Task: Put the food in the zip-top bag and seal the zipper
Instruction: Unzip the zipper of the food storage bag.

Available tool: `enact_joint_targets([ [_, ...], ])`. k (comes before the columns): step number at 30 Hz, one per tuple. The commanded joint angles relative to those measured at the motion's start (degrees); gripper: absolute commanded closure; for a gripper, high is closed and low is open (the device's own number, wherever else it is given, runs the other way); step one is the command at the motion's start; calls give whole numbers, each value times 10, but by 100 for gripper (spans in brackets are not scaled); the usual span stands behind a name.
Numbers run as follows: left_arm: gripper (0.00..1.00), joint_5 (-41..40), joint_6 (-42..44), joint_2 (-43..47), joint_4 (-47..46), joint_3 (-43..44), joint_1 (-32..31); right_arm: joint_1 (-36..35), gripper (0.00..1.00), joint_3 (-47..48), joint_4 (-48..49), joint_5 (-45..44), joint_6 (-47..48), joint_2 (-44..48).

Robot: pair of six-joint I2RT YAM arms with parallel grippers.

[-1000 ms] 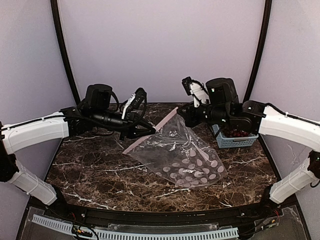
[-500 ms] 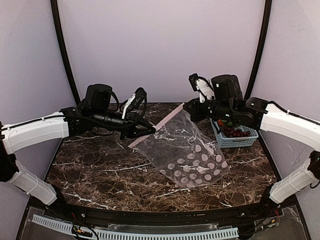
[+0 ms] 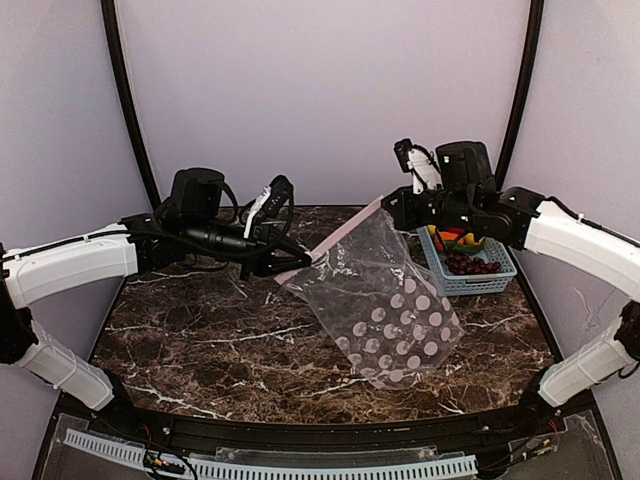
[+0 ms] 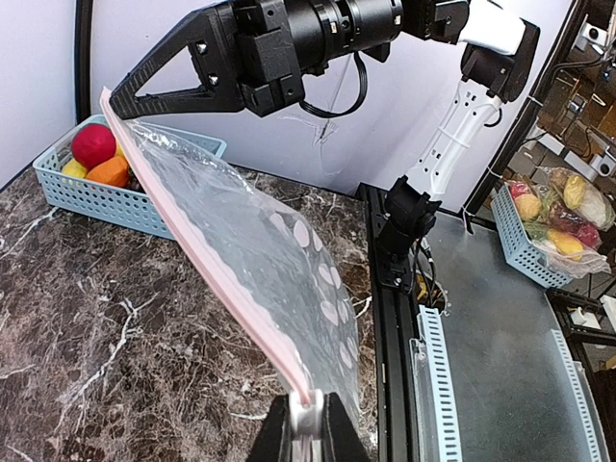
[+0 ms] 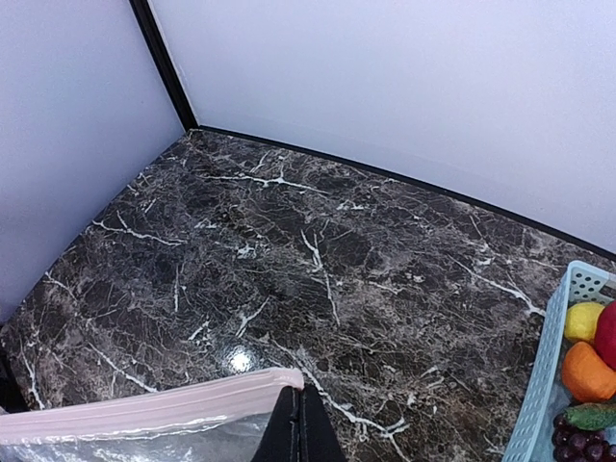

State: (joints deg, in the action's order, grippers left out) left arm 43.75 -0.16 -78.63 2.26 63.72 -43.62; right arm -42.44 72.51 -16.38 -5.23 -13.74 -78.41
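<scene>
Nearest to my bases: dark marble desk (image 3: 200, 340), and on its near-right part the dotted lower end of the zip-top bag (image 3: 385, 300) comes down to the surface; real contact I cannot tell

Bag is clear with pale dots and hangs slack from its mouth edge, stretched slantwise from left-centre up to far right

Left arm (image 3: 70, 265) reaches in from the left, left jaws closed tight on the near-left end of the zipper (image 3: 335, 238); the left wrist view shows the pink strip (image 4: 221, 279) pinched between my two fingers (image 4: 332, 433) and running off to the other arm, with the bag (image 4: 279, 250) hanging under it

Zipper is a whitish-pink strip, lifted off the desk and pulled fairly straight between both grips

Whether the mouth is sealed I cannot tell

Right arm (image 3: 580, 240) comes in from the far right, right jaws closed on the far-right end of the strip; the right wrist view shows its pink corner (image 5: 144, 409) nipped at my fingertips, high above the desk

Farthest, at far right just beside my right wrist: light-blue basket (image 3: 480, 282) on the desk, apart from the bag

The food I can see sits in that basket: red apple (image 4: 93, 144), orange piece (image 4: 109, 171), lemon (image 5: 580, 320), green piece (image 5: 589, 416), purple grape bunch (image 3: 470, 264)
</scene>
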Motion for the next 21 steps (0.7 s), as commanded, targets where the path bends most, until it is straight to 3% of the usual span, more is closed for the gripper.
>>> enact_joint_targets([
  [1,99,62,15,27,42,10,-7,52,100,17,19,-86,5,7],
  [21,99,57,22,26,51,12,-7,93,100,1,19,-70,-1,31],
])
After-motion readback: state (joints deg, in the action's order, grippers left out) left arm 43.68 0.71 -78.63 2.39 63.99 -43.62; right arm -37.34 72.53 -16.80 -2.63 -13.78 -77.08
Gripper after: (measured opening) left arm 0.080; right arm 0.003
